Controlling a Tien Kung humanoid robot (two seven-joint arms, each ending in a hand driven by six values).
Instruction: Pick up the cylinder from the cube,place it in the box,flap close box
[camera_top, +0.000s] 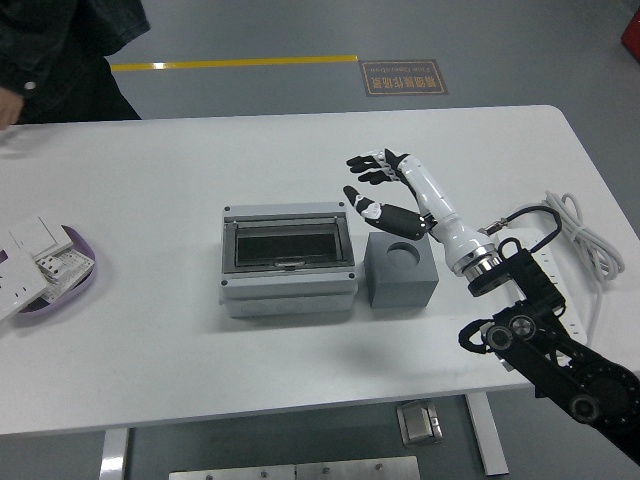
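My right hand hovers unclenched, grasping nothing. Below it the grey cube shows a vacant socket. Lower left, the box lies flap-closed; the cylinder is presumably inside, unseen. I judge only withdrawal remains.

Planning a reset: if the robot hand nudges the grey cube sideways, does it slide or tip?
The grey cube would probably slide rather than tip: it looks squat and sits flat on the white table. Its solid look suggests some weight. The round socket in its top is empty, so nothing should roll off.
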